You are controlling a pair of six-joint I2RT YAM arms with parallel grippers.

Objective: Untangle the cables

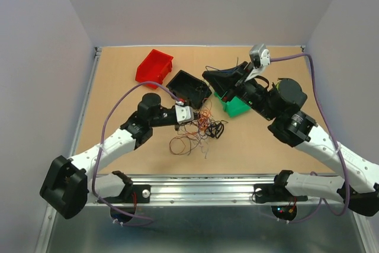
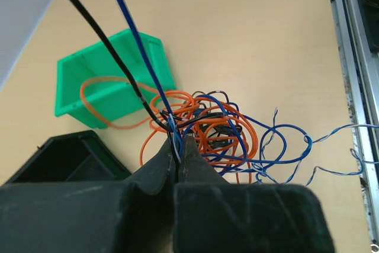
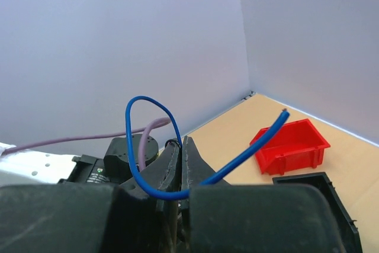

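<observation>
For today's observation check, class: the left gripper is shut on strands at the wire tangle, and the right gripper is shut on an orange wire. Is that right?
Not quite. The right gripper is shut on a blue wire, not an orange one; the right wrist view shows it. The left gripper is indeed shut on strands at the wire tangle.

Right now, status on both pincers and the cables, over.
Left pincer shut on black and blue strands at the tangle. Right pincer shut on a blue strand. Green bin near tangle.
</observation>
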